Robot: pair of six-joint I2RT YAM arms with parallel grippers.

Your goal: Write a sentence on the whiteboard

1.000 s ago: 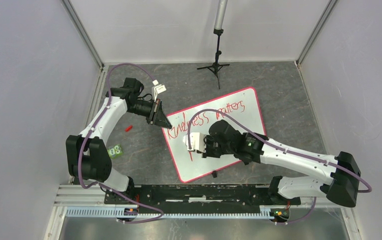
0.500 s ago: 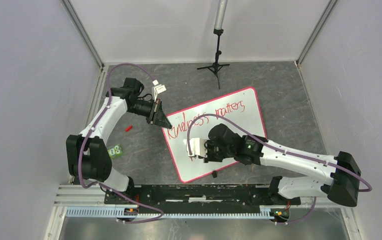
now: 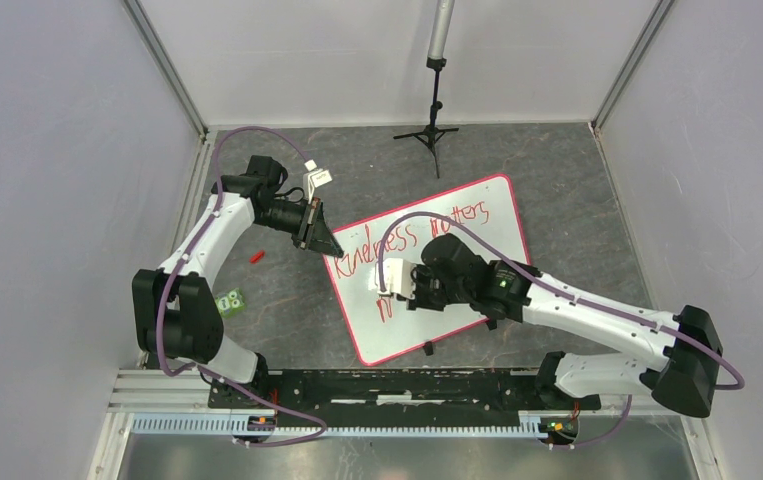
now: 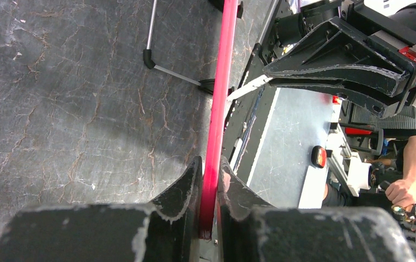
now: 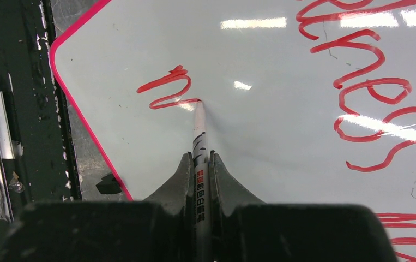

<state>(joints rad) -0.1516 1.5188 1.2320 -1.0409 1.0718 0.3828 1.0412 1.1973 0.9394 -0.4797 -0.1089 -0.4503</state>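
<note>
The whiteboard lies tilted on the dark floor, white with a red-pink rim. The sentence is in red across its far part, with a fresh zigzag stroke below it. My left gripper is shut on the board's rim at the far-left corner, the rim pinched between both fingers. My right gripper is shut on a white marker. The marker's tip touches the board at the end of the new stroke. Earlier words show above the new stroke.
A black tripod stand stands at the back. A small red piece and a green object lie on the floor at the left. A black clip sits at the board's near edge, close to the black base rail.
My right gripper moved toward the near edge with the marker, then back away, leaving a longer red zigzag stroke. The left arm and the board have not moved.
</note>
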